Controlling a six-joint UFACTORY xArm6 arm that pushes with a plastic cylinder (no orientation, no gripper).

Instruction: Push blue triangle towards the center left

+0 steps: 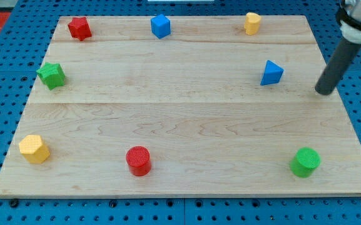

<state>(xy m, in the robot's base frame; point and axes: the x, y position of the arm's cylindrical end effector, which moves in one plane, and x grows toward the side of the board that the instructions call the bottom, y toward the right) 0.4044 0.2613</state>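
The blue triangle (271, 73) lies on the wooden board (186, 119) at the view's upper right. My tip (323, 92) is to the right of it and slightly lower, with a clear gap between them; it does not touch the block. The dark rod rises from the tip toward the view's top right corner.
A blue cube (160, 26), a red star-like block (79, 28) and a yellow block (252, 23) sit along the top edge. A green star (52, 75) is at the left. A yellow hexagon (34, 149), a red cylinder (138, 160) and a green cylinder (305, 162) sit along the bottom.
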